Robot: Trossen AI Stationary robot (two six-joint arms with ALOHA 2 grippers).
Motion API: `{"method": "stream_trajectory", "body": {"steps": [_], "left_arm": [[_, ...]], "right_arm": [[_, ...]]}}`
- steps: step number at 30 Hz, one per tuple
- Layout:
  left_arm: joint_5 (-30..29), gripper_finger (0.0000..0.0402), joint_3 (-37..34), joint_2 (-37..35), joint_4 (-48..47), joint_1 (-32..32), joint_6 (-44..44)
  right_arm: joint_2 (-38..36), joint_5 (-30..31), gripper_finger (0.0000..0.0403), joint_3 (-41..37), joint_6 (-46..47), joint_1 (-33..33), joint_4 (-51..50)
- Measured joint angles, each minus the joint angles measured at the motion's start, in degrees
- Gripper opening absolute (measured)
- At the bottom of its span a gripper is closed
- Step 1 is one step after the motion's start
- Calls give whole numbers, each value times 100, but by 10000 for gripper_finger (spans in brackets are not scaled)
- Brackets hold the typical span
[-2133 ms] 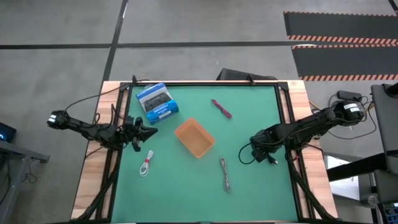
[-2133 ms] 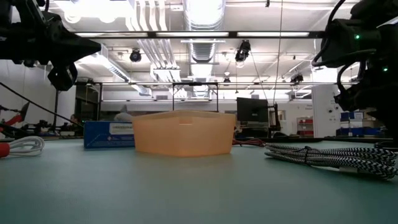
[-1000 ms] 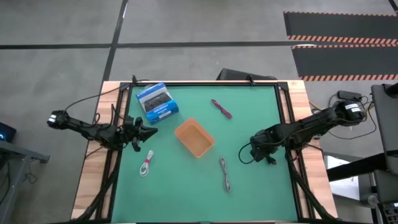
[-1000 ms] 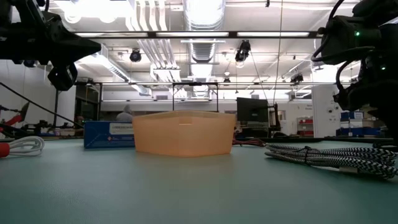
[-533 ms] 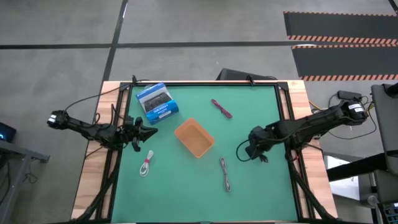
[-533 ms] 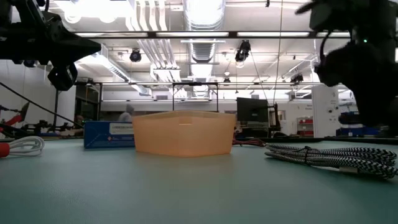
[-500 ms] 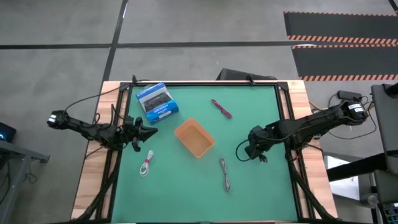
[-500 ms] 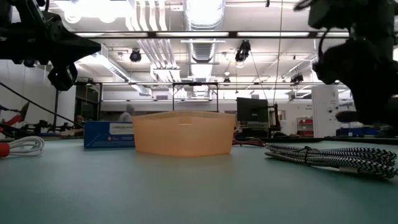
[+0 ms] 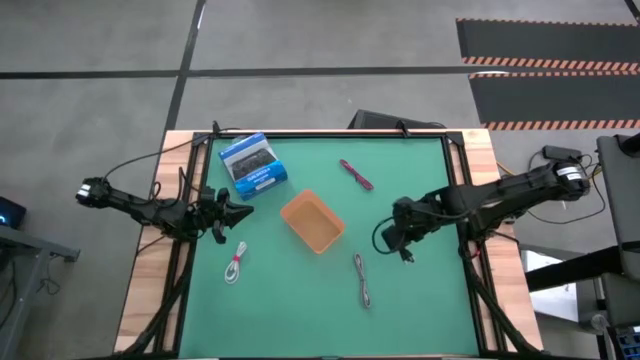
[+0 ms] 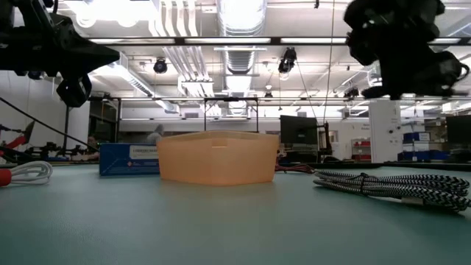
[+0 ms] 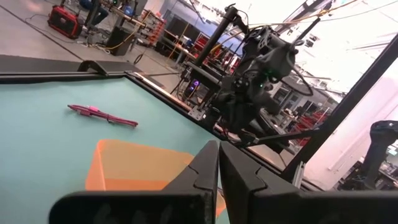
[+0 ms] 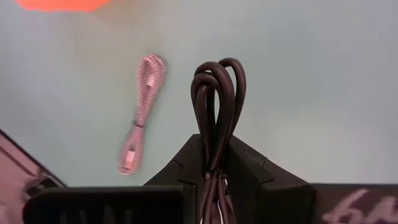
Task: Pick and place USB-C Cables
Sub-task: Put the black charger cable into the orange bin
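My right gripper hangs above the table right of the orange tray, shut on a black looped cable. A grey braided USB-C cable lies flat on the green mat below it, and also shows in the high view. A pink-maroon cable lies beyond the tray. A white cable lies near the left side. My left gripper waits shut at the table's left edge, holding nothing. My right gripper pinches the black cable bundle between its two fingers. The bundle's looped end sticks out past the fingertips and the rest runs back between them. The fingers point down at the table and lie along the bundle, which is lifted clear of the mat.
A blue-and-white box lies at the far left of the mat. The tray stands near the middle. Raised black rails frame the mat. Open mat stretches along the near edge.
My right gripper has gone toward the table's left edge, nearer the orange tray, carrying the black cable with it after closing on it. The cables on the mat have not moved.
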Motion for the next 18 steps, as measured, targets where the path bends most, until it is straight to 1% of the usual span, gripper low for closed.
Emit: {"method": "stream_trajectory", "body": {"steps": [9,18], "left_arm": [[-2,0,0,4,4,1,0],[-2,0,0,4,2,0,0]], "right_arm": [[685,1,38,873,-44,-2,-30],[1528,-7,38,1914,-489,-36,-317]]}}
